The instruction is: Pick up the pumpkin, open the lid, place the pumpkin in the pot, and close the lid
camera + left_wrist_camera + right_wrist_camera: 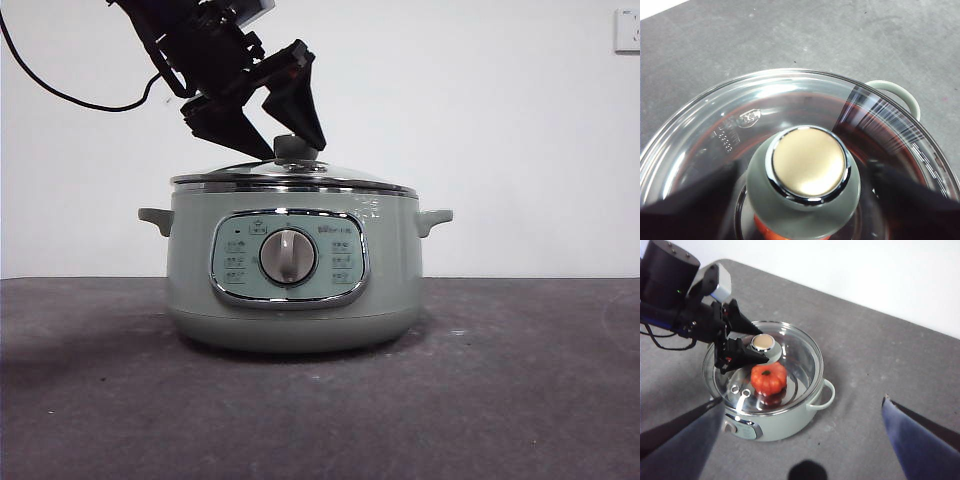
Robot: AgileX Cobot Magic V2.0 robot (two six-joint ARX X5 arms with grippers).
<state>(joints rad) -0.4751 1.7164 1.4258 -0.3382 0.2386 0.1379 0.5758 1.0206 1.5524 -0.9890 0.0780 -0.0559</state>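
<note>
Clear glossy glass lid with chrome rim, smooth pot, matt gray table.

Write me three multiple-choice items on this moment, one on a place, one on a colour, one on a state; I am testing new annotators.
1. Where is the pumpkin?
A. On the table beside the pot
B. Inside the pot, under the glass lid
C. In the right gripper

2. What colour is the pot?
A. Pale green
B. Red
C. Black

3. How does the lid lie?
A. Lifted clear of the pot
B. Flat on the table
C. Seated on the pot's rim

Answers:
1 B: the right wrist view shows it orange through the glass.
2 A: its body is pale green in the front view.
3 C: its chrome rim rests on the pot, the left gripper with its jaws either side of the knob.
</note>
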